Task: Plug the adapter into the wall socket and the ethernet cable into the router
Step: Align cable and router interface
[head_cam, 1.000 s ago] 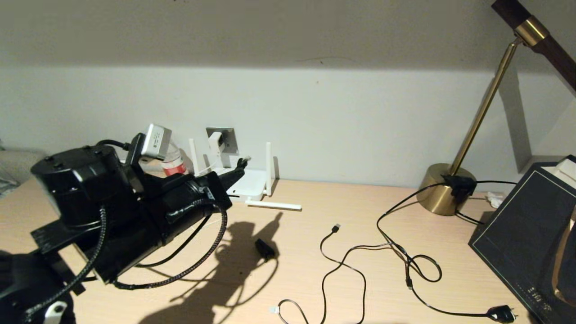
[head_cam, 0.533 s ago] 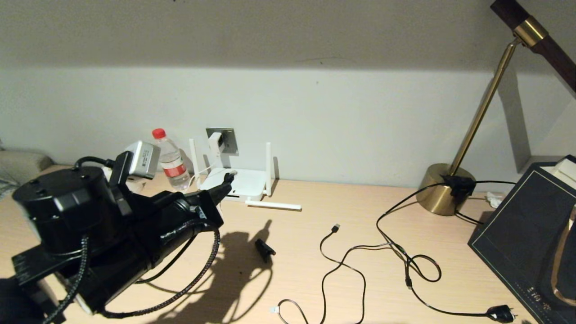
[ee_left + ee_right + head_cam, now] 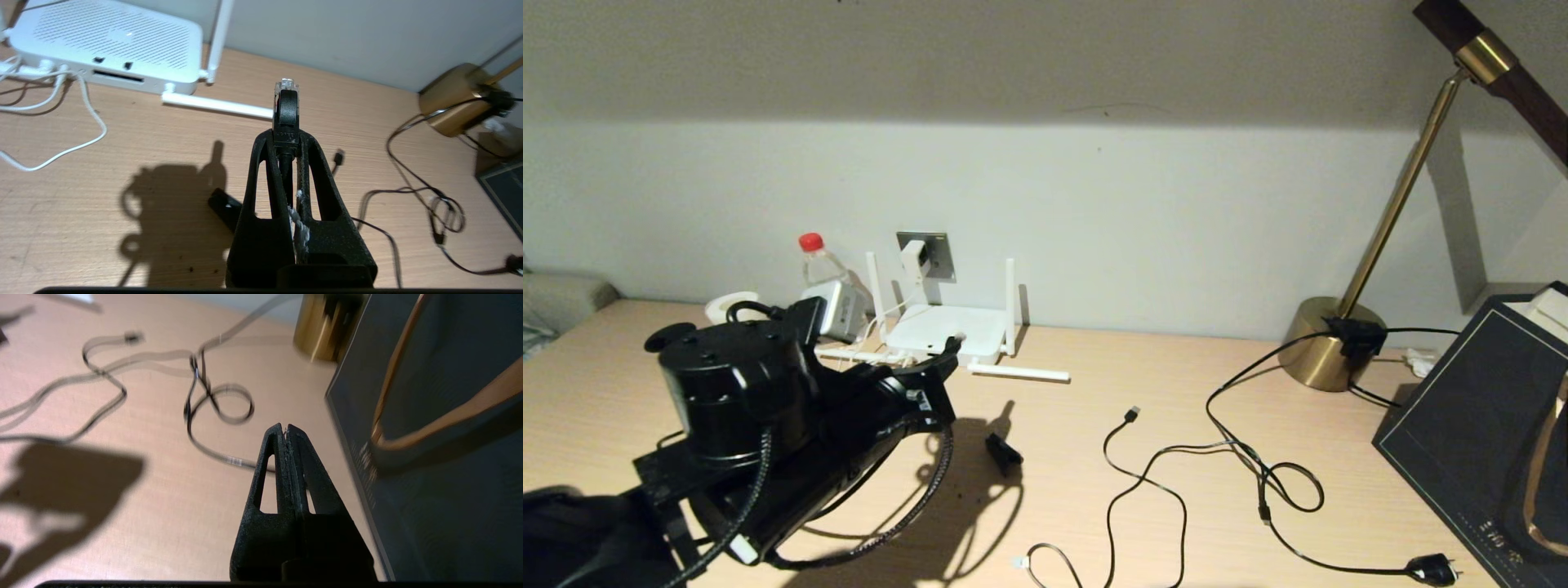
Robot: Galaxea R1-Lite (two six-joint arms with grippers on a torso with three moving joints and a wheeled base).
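My left gripper (image 3: 953,343) is shut on the ethernet cable (image 3: 286,112), pinching its black boot. The clear connector (image 3: 286,85) sticks out past the fingertips, and the black cable runs back between the fingers. The connector hangs well above the table by the router's near right corner, apart from it. The white router (image 3: 939,329) lies flat against the wall, its dark ports (image 3: 118,76) facing me. The white adapter (image 3: 913,258) sits in the grey wall socket (image 3: 941,249), its thin white cord (image 3: 83,122) trailing beside the router. My right gripper (image 3: 284,430) is shut and empty, well above the table by a dark bag.
One router antenna (image 3: 1019,373) lies flat on the table. A water bottle (image 3: 815,260) stands left of the router. A small black clip (image 3: 1003,453), a USB-tipped cable (image 3: 1131,415), a looped lamp cord (image 3: 1290,486) and the brass lamp base (image 3: 1327,343) lie to the right. The dark bag (image 3: 1478,425) fills the right edge.
My left arm has come down and drawn back a little, bringing the held connector lower, still well above the table. The right gripper stays shut.
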